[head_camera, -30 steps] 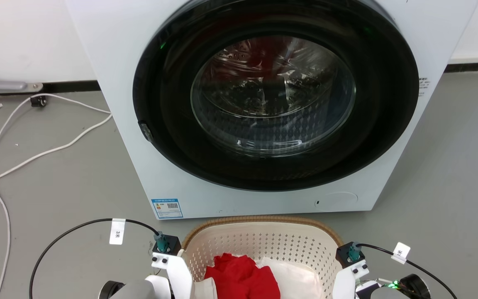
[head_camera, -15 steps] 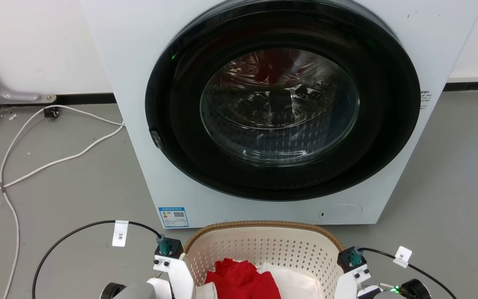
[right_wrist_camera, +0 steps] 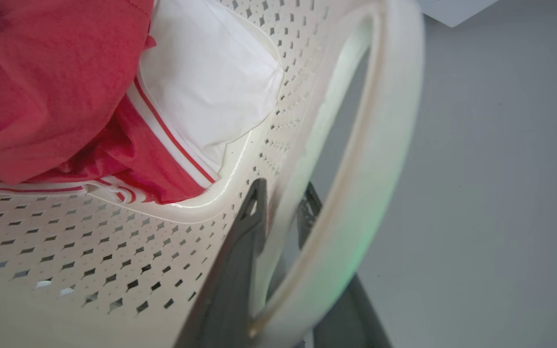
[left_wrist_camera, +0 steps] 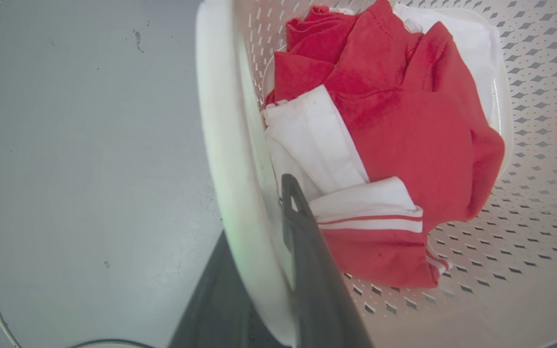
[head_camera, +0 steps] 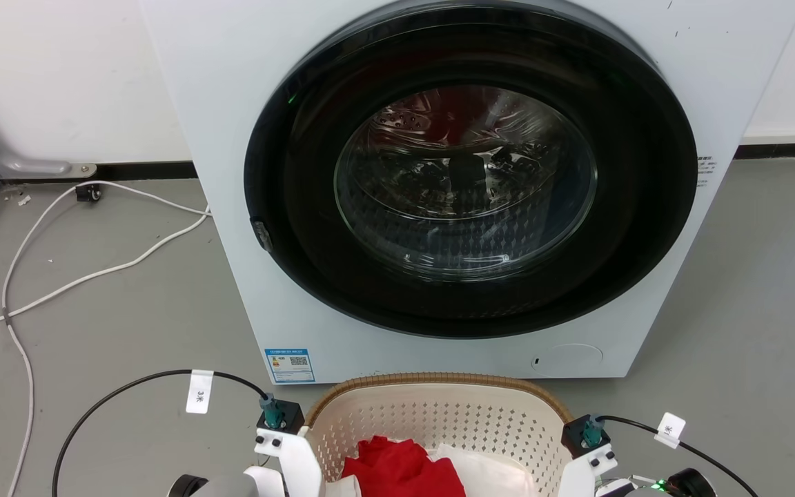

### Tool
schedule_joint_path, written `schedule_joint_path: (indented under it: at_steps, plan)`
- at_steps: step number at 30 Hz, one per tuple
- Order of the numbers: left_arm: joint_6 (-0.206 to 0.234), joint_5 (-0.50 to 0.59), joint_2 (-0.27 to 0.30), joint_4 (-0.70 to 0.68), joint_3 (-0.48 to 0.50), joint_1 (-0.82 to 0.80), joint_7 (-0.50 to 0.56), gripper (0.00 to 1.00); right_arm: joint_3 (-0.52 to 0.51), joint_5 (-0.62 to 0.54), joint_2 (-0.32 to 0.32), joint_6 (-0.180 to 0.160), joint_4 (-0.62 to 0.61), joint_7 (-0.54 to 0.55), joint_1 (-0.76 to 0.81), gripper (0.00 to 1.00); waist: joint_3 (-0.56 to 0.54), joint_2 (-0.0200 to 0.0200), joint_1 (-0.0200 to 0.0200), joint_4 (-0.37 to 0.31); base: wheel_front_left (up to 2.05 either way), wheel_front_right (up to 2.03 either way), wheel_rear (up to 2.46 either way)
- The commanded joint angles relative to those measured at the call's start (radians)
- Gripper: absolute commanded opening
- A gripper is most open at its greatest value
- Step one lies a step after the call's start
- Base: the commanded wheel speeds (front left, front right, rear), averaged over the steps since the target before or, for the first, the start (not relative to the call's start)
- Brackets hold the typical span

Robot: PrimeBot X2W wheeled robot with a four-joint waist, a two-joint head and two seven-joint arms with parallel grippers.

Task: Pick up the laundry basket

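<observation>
Wrist views: left gripper [left_wrist_camera: 259, 212] and right gripper [right_wrist_camera: 281, 195] clamp basket [head_camera: 439, 417] walls; head view adds washer [head_camera: 218, 103] behind basket, tag [head_camera: 199, 391] "3米".

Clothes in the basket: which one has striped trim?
The red garment: its white band carries red stripes; the white cloth beside it is plain.

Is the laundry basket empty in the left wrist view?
No, the laundry basket holds a crumpled red garment and some white cloth lying against its perforated wall.
</observation>
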Motion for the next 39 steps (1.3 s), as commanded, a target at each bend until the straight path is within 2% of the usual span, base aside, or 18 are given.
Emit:
schedule_joint_path:
  at_steps: [1, 39]
  plan:
    - [0.000, 0.002, 0.021, 0.003, -0.002, -0.011, -0.013, 0.00, 0.014, -0.006, -0.025, 0.000, 0.009, 0.011, 0.014, 0.00, 0.000, -0.0001, 0.0001, -0.001, 0.00, 0.00, 0.00]
    - [0.000, -0.077, 0.021, 0.017, -0.077, -0.023, -0.040, 0.00, 0.159, 0.139, -0.041, 0.000, 0.021, -0.017, -0.015, 0.00, 0.010, -0.0001, 0.0001, 0.006, 0.00, 0.00, 0.00]
